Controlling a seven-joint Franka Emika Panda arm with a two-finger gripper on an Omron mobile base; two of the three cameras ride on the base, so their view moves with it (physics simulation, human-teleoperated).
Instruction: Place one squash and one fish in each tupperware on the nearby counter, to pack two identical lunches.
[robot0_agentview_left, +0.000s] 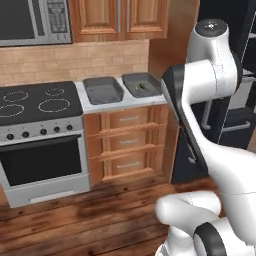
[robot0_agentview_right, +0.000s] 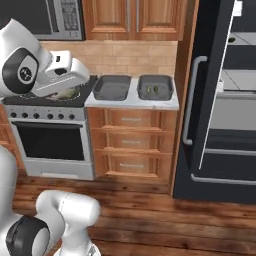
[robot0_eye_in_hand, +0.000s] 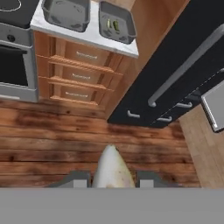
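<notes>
jaws (robot0_eye_in_hand: 113, 178): sitting at the bottom middle of the hand view, closed right down on a pale silvery-white fish (robot0_eye_in_hand: 112, 168) that's poking up between the two dark tips, pointy end aiming toward the top of the frame
fish, second look: in the right base view there's a pale bit peeking out under the white hand at the left, in front of the stove, hard to make out much more
left tupperware (robot0_agentview_left: 103, 90): sitting on the light surface (robot0_agentview_left: 127, 101) just right of the stove, upper middle of the left base view; looking empty as far as I can tell. Same tray (robot0_agentview_right: 112, 87) in the right base view, upper middle
right tupperware (robot0_agentview_left: 141, 84): just beside the left one, not quite touching, near the tall wooden panel. It's holding something small and green (robot0_agentview_right: 152, 89); in the hand view, upper middle, that's reading as a dark green squash (robot0_eye_in_hand: 116, 26) lying next to a paler greenish-yellow piece, probably the other fish, too small to be sure
stove (robot0_agentview_left: 37, 103): black cooktop taking up the left of the left base view, oven door below it
drawers (robot0_agentview_left: 127, 141): three wooden ones stacking up under the surface
fridge (robot0_agentview_right: 220, 100): big dark thing running down the right side of the right base view
floor (robot0_eye_in_hand: 52, 135): wood planks lying behind the jaws in the hand view
</notes>
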